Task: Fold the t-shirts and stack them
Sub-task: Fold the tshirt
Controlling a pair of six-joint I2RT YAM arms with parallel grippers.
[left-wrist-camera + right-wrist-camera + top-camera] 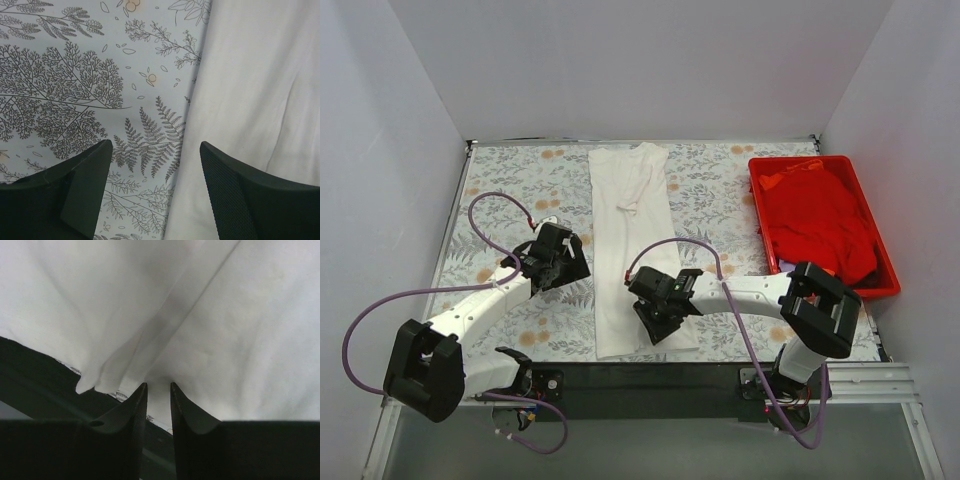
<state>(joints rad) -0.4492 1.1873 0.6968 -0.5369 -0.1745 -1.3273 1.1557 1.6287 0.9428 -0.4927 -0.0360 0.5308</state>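
Now our right claw point(159, 386) is nearly closed, low over the near end of the white shirt point(630, 230); our left claw point(155, 150) gapes empty over the tablecloth point(60, 90), just beside that shirt's left edge. The red shirt point(825, 215) lies in the tray point(800, 159).

- Left tool point(155, 147) hangs at the left edge of the white t-shirt point(630, 200), jaws spread wide, arm stretched forward.
- Right tool point(158, 387) sits low at that shirt's near end, jaws narrowed, not pinching cloth.
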